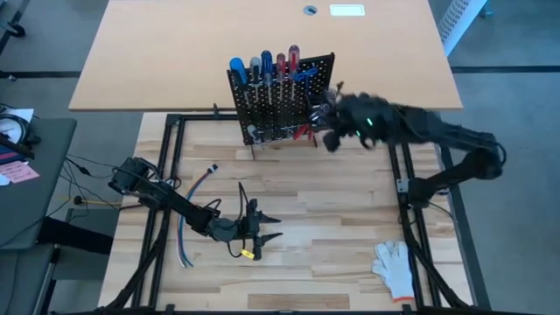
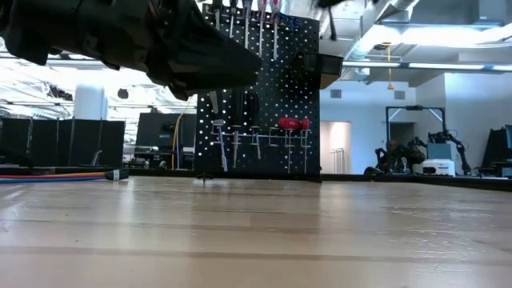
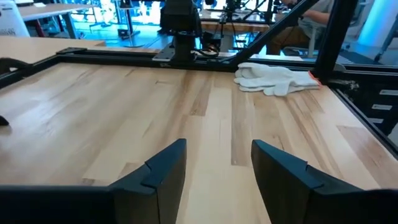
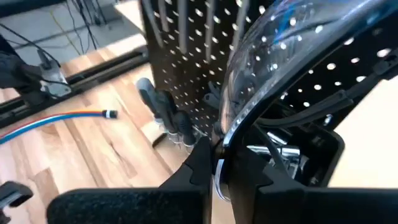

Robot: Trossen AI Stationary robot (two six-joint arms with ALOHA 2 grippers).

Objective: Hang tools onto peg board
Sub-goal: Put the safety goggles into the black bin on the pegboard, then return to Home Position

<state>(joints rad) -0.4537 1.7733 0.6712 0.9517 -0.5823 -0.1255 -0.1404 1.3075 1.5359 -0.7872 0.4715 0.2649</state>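
The black peg board (image 1: 282, 98) stands upright at the table's far side. Screwdrivers with blue, grey and red handles (image 1: 262, 66) stick up along its top; red-handled pliers (image 2: 292, 124) and other tools hang lower down. My right gripper (image 1: 331, 118) is raised beside the board's right end, close to its small black bin (image 4: 298, 155), and is shut on a clear, see-through tool (image 4: 292, 56) that shows blurred. My left gripper (image 3: 217, 165) is open and low over the table's near middle (image 1: 267, 229), with nothing between its fingers. My right gripper pinches the clear tool's lower end (image 4: 219, 155) between its two fingers. The rest of the tool rises beyond the fingertips in front of the peg board, lifted clear of the table. Blur hides which part of the tool this end is.
A white glove (image 1: 394, 267) lies at the near right. A bundle of coloured cables (image 1: 188, 219) lies at the left, its end (image 4: 109, 114) pointing toward the board. A small yellow tag is on my left gripper. Black frame rails (image 1: 411, 219) border the wooden table.
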